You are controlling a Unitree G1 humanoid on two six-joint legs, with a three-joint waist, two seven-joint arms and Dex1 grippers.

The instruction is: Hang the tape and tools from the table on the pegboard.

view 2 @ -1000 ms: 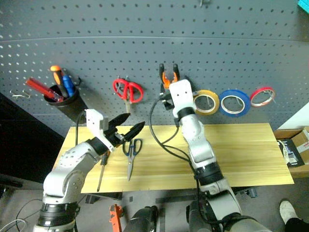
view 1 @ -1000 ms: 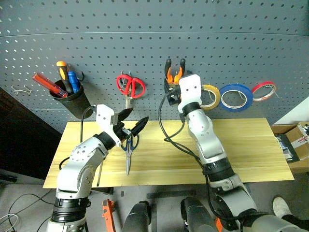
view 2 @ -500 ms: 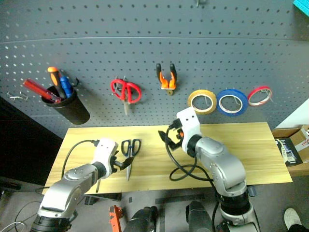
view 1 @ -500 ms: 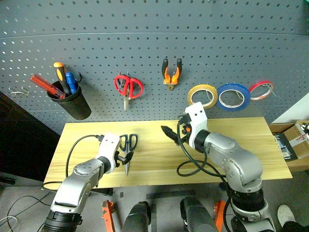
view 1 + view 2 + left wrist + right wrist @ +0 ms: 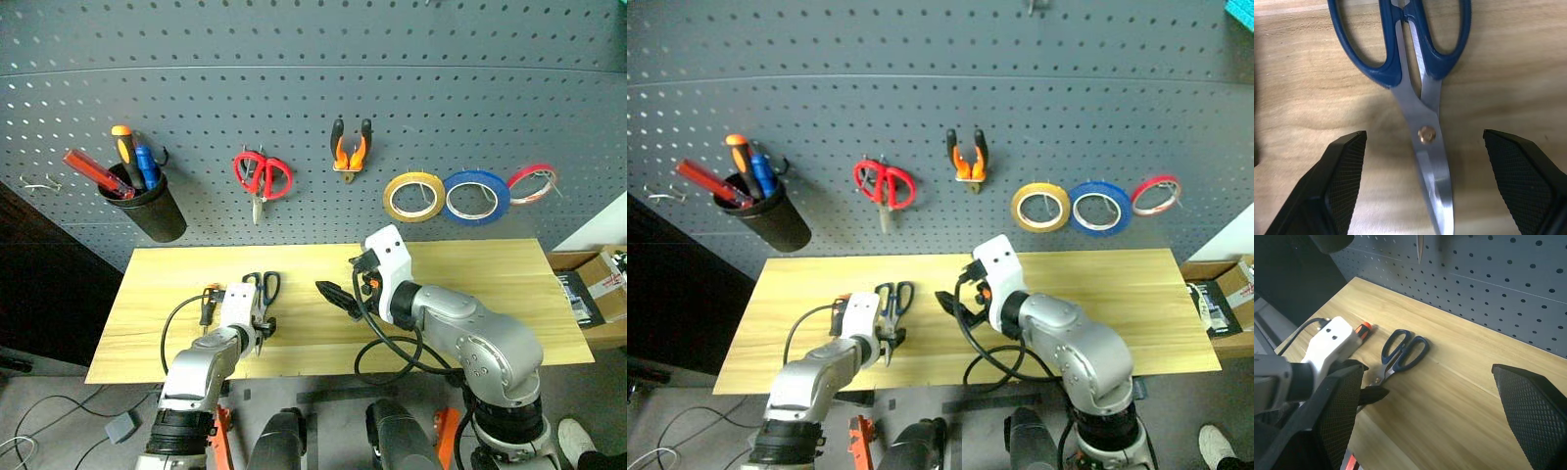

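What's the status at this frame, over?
Left tool open, straddling the dark-handled steel scissors flat on the light wooden table. Right tool open, empty. Nothing blocking.

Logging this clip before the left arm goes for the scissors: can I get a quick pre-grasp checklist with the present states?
1. Left gripper jaws open: ok.
2. Scissors between the jaws, pivot roughly centred: ok.
3. Scissors flat on the table, blades shut: ok.
4. Right gripper apart from the scissors, jaws open, holding nothing: ok.
5. Screwdriver lies beside the left gripper, outside its jaws: ok.
6. Free hook on the pegboard for the scissors: cannot tell.
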